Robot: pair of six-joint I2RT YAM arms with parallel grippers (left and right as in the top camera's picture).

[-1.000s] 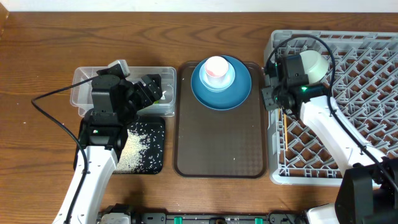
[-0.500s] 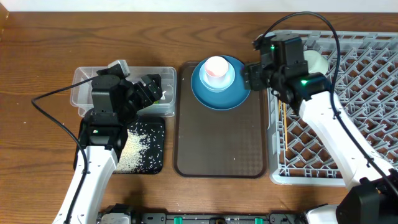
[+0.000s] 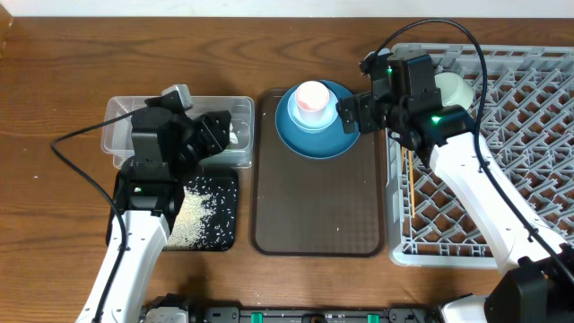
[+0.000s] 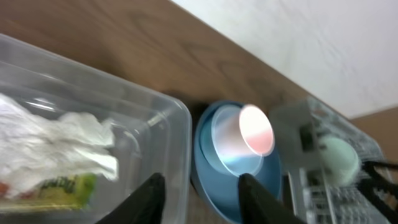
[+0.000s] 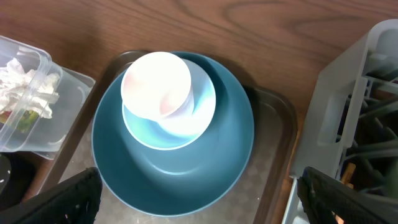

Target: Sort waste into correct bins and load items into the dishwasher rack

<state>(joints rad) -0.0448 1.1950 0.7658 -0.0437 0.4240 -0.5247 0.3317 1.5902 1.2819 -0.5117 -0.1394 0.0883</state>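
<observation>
My right end effector (image 3: 348,115), spread wide and empty, hovers at 3 o'clock of the cup (image 5: 155,84) stacked in the blue bowl (image 5: 230,149) at the tray's (image 3: 314,215) 12 o'clock end. The cup looks light, rigid and slick, so I'd pinch its rim. The rack (image 3: 529,135) wall crowds 3 o'clock. The left end effector (image 4: 202,199), partly apart and holding nothing, is over the tub (image 3: 121,126) at 9 o'clock

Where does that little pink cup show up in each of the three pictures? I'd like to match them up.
Overhead: the pink cup sits top centre, on the blue plate.
Left wrist: the cup is right of centre, beyond the clear tub.
Right wrist: the cup is upper left of centre, seen from above.
Shared landmark: the blue plate beneath it, in all three.
</observation>
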